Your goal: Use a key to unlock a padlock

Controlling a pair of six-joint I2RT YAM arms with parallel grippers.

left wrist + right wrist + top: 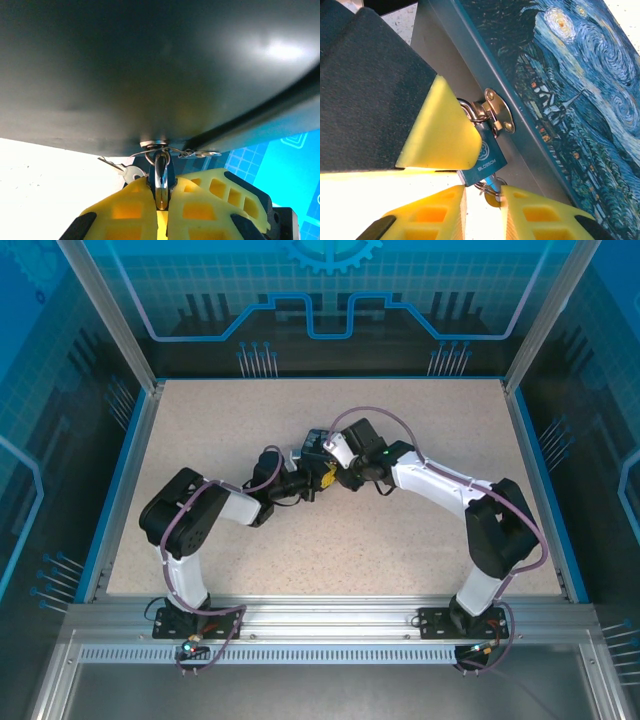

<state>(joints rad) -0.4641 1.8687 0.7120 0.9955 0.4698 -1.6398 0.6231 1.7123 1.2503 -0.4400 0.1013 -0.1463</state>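
Padlock (pixel 487 156) hangs from hasp (pixel 499 112) on box (pixel 560 90), mid-tabletop (pixel 400 550). Left gripper (pixel 161 195) is clamped tight on the lock body, likely to steady it. Right gripper (pixel 483 210) stands narrowly parted around key (pixel 492 196), which dangles just below the lock. Cannot tell whether the key is pinched.

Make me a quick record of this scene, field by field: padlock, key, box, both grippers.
padlock: blue, hanging by its shackle from the hasp
box: swirl-painted lid, hasp on its front edge
key: just below the padlock, between the right fingers
left gripper: shut on padlock
right gripper: fingers apart, one on either side of the key
task state: padlock on the hasp, not seen unlocked
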